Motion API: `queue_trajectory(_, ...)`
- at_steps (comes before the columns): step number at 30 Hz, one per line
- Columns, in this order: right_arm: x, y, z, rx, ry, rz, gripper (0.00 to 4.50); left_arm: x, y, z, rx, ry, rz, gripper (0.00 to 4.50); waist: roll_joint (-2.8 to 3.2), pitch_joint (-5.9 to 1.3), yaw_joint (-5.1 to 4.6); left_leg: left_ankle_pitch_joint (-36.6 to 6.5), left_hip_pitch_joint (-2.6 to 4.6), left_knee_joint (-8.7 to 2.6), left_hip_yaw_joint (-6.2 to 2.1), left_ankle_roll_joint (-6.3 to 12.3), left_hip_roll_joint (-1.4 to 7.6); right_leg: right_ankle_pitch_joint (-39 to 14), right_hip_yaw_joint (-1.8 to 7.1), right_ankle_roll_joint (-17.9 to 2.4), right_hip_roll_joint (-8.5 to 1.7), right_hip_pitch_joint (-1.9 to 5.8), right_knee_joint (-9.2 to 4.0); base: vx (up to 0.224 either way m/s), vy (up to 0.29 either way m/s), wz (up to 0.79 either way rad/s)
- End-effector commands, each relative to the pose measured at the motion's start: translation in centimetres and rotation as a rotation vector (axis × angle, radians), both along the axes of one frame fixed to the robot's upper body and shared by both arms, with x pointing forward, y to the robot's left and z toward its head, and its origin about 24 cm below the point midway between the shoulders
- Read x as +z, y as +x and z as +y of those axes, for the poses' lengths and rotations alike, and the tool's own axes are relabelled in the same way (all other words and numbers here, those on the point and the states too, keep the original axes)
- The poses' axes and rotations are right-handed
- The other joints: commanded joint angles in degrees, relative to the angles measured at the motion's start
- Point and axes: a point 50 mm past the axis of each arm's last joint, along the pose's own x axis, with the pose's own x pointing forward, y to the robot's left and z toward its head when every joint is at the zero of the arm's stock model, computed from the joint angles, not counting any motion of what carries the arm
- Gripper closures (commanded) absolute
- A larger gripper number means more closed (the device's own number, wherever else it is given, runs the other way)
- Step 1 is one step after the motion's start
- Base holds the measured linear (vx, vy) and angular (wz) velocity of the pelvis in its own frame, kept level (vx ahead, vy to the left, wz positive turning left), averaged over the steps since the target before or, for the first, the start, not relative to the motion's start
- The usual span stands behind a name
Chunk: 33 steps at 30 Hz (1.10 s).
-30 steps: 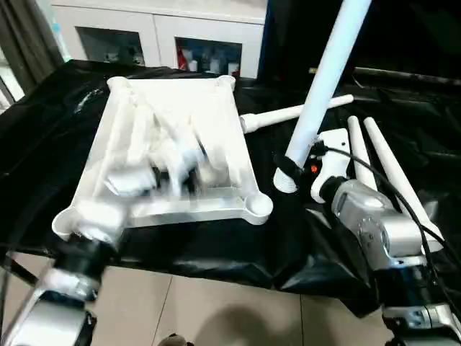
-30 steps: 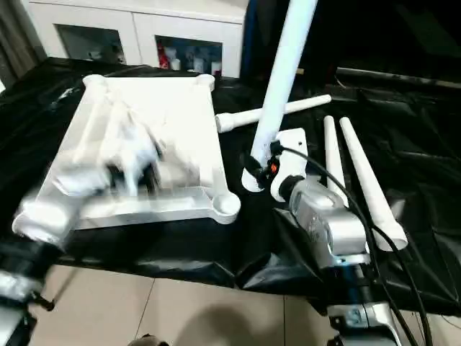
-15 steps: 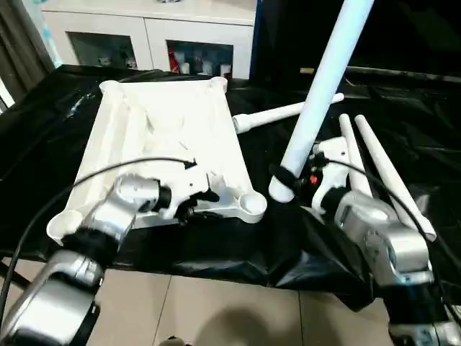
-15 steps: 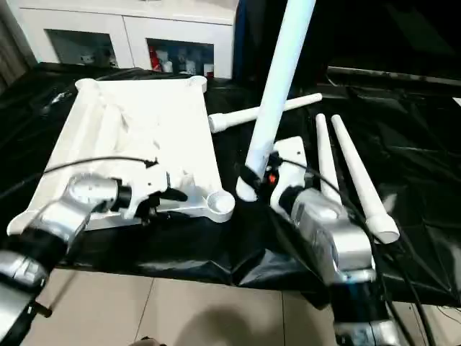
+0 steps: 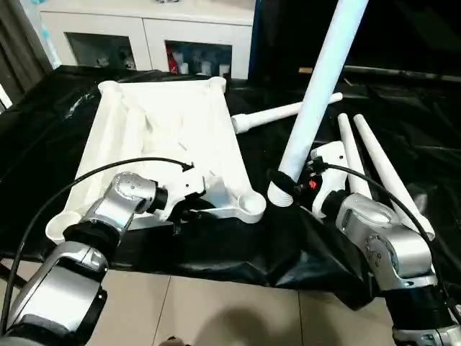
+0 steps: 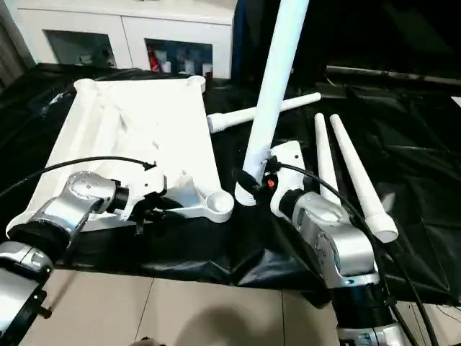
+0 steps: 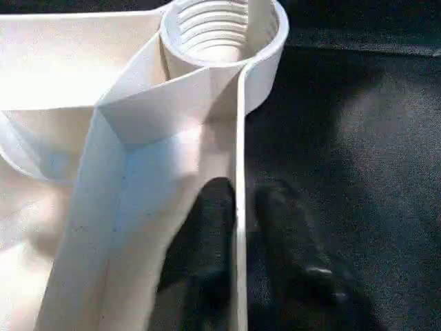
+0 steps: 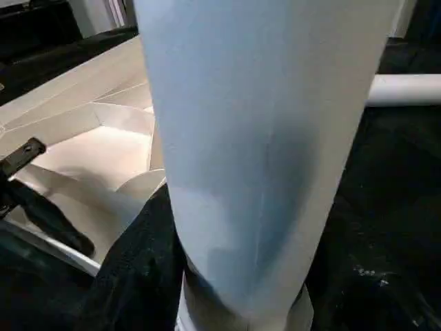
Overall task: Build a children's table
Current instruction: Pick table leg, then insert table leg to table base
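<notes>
Left claw (image 7: 238,227) now closing on table top's (image 5: 169,137) near rim.
Right claw (image 5: 288,176) unchanged, gripping upright leg (image 5: 317,94).

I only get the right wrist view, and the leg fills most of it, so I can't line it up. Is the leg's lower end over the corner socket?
Observer: No. The leg in the right hand is tilted. Its lower end sits to the right of the corner socket, over the black cloth.
Operator: Is that socket free?
Observer: Yes. The left wrist view looks into it, and there are bare threads with nothing inside.
Operator: How many legs are left to fit?
Observer: Three loose legs lie on the cloth. One is behind the held leg, and two lie side by side to its right.
</notes>
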Motion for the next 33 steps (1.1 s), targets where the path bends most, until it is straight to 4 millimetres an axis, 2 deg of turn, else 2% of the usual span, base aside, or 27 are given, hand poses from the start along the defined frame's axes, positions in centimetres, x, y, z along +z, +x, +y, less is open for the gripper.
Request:
queue_trajectory(1,0.6,-0.1,0.3,0.021,-0.007,-0.022,2.57,0.5,0.3,0.2,-0.004,0.013,-0.012,3.96,0.39,-4.13,0.19,-8.87,0.96,-3.85,-0.59,-0.75,1.85,1.48,3.02,-13.71,-4.1,2.96,-4.2,0.0,0.0,0.0)
queue_trajectory(5,0.6,0.0,0.3,0.023,-0.01,-0.023,2.57,0.5,0.4,0.4,-0.004,0.019,-0.016,4.24,0.63,-4.17,0.2,-8.52,0.93,-3.82,-0.62,-0.68,1.82,2.33,3.01,-13.82,-4.13,3.0,-4.17,0.0,0.0,0.0)
queue_trajectory(7,0.6,0.0,0.3,0.024,-0.01,-0.025,2.57,0.4,0.3,0.5,-0.007,0.024,-0.011,4.47,0.53,-4.14,0.16,-8.93,0.95,-3.84,-0.6,-0.78,1.8,2.11,3.03,-13.84,-4.1,3.0,-4.25,0.0,0.0,0.0)
queue_trajectory(13,0.7,0.2,0.3,0.023,-0.01,-0.028,2.57,0.1,0.2,0.6,-0.007,0.029,-0.004,4.5,0.44,-4.08,0.13,-9.57,0.97,-3.92,-0.61,-0.94,1.84,1.34,3.03,-13.91,-4.12,2.99,-4.31,0.0,0.0,0.0)
queue_trajectory(17,0.8,0.2,0.4,0.023,-0.005,-0.029,2.57,0.1,0.2,0.8,0.008,0.017,-0.005,4.5,0.83,-4.08,0.1,-9.83,1.02,-3.95,-0.68,-1.16,1.92,1.2,3.03,-13.86,-4.14,2.9,-4.3,0.0,0.0,0.0)
queue_trajectory(20,0.8,0.3,0.4,0.01,0.004,-0.029,2.57,0.3,0.3,0.6,0.05,-0.031,-0.009,4.5,0.74,-4.09,0.05,-10.24,1.08,-3.97,-0.64,-1.35,1.94,1.63,3.04,-14.26,-4.14,2.92,-4.21,0.0,0.0,0.0)
queue_trajectory(21,0.8,0.3,0.5,0.004,0.013,-0.024,2.57,0.3,0.4,0.4,0.08,-0.051,-0.009,4.5,0.79,-4.07,0.02,-10.35,1.07,-4.01,-0.65,-1.36,2.03,1.61,3.03,-14.41,-4.19,2.89,-4.18,0.0,0.0,0.0)
queue_trajectory(23,0.8,0.2,0.7,0.003,0.03,-0.01,2.57,0.2,0.2,-0.3,0.112,-0.095,0.005,4.5,0.35,-3.94,-0.02,-10.64,1.06,-4.02,-0.58,-0.95,1.96,0.34,3.03,-14.47,-4.16,2.85,-4.39,0.0,0.0,0.0)
queue_trajectory(25,0.7,0.1,0.9,0.02,0.03,0.002,2.57,0.2,-0.1,-1.1,0.113,-0.136,0.021,4.5,0.26,-3.9,-0.11,-9.74,0.86,-4.1,-0.6,-0.6,2.07,0.08,3.02,-14.39,-4.21,2.95,-4.29,0.0,0.0,0.0)
queue_trajectory(26,0.6,0.1,1.1,0.033,0.028,0.006,2.57,0.1,-0.3,-1.6,0.112,-0.148,0.033,4.5,-0.03,-3.97,-0.14,-9.01,0.9,-4.03,-0.5,-0.22,2.15,0.42,3.07,-14.43,-4.2,2.97,-4.26,0.0,0.0,0.0)
queue_trajectory(27,0.6,0.2,1.2,0.046,0.028,0.009,2.57,0.1,-0.5,-2.0,0.113,-0.151,0.036,4.5,0.18,-4.04,0.01,-8.22,0.83,-3.94,-0.51,0.12,2.1,0.59,3.06,-14.2,-4.21,2.94,-4.18,0.0,0.0,0.0)
queue_trajectory(28,0.7,0.2,1.4,0.059,0.031,0.012,2.57,0.0,-0.7,-2.4,0.112,-0.15,0.037,4.5,-0.04,-4.0,-0.07,-8.05,0.86,-3.93,-0.43,0.3,2.08,0.64,3.08,-14.15,-4.15,2.84,-4.24,0.0,0.0,0.0)
queue_trajectory(30,0.8,0.4,1.6,0.073,0.033,0.014,2.57,0.0,-0.9,-2.8,0.108,-0.148,0.035,4.5,0.02,-3.99,-0.05,-7.38,0.69,-3.88,-0.44,0.59,1.96,0.37,3.07,-13.74,-4.13,2.93,-4.27,0.0,0.0,0.0)
queue_trajectory(31,0.9,0.7,1.8,0.085,0.023,0.013,2.57,-0.1,-1.2,-3.3,0.095,-0.149,0.032,4.5,-0.29,-3.95,-0.11,-7.34,0.74,-3.89,-0.36,0.82,1.95,-0.59,3.07,-13.35,-4.07,2.83,-4.41,0.0,0.0,0.0)
queue_trajectory(33,0.8,1.1,1.9,0.091,0.011,0.012,2.57,0.0,-1.4,-3.7,0.093,-0.154,0.028,4.5,-0.18,-3.95,-0.16,-7.27,0.75,-3.88,-0.41,0.69,1.97,-1.39,3.06,-13.18,-4.06,2.71,-4.34,0.0,0.0,0.0)
